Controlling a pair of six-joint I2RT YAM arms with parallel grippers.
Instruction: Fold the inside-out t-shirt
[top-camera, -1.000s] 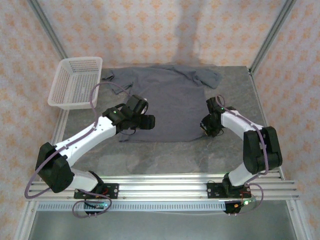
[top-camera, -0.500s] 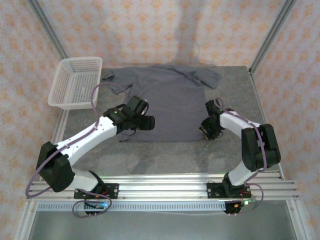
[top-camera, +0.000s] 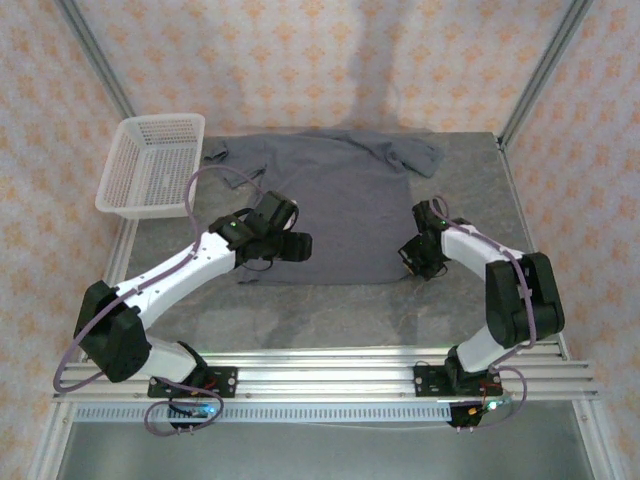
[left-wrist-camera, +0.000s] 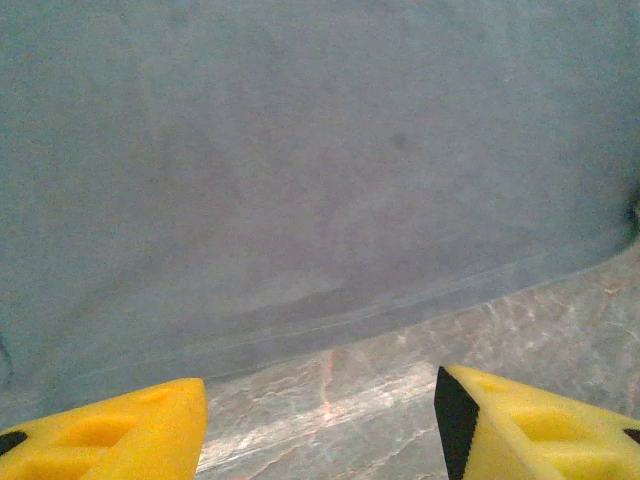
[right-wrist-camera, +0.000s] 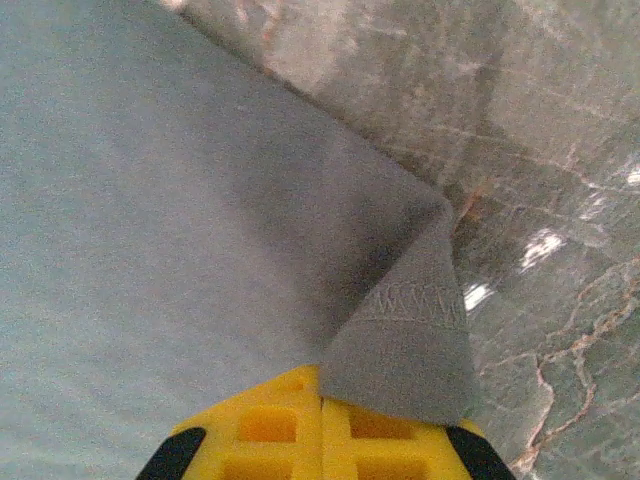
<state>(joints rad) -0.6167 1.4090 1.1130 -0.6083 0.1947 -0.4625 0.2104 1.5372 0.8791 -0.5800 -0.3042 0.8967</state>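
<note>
- The shirt (top-camera: 320, 200) lies spread flat in the upper middle of the top view, with its hem toward the bottom of the frame and its sleeves toward the top.
- The right gripper (top-camera: 420, 262), at the shirt's lower right, is pressed together on the hem corner (right-wrist-camera: 405, 340). In its wrist view that corner curls up over the yellow fingers (right-wrist-camera: 260, 425).
- The left gripper (top-camera: 287, 245) hangs over the shirt's lower left, its fingers (left-wrist-camera: 120, 430) spread with nothing between them. In its wrist view the hem (left-wrist-camera: 330, 325) runs just above them, with bare table (left-wrist-camera: 520, 320) below it.
- The step in hand is probably to take the second hem corner. Set the left fingers astride the hem, bite both layers, then raise both corners level so the fold lands straight.
- Hard to tell: whether the right pinch holds one layer or two. The hem runs off the left edge of the left wrist view before its corner. Seams are too fine to read from above.
</note>
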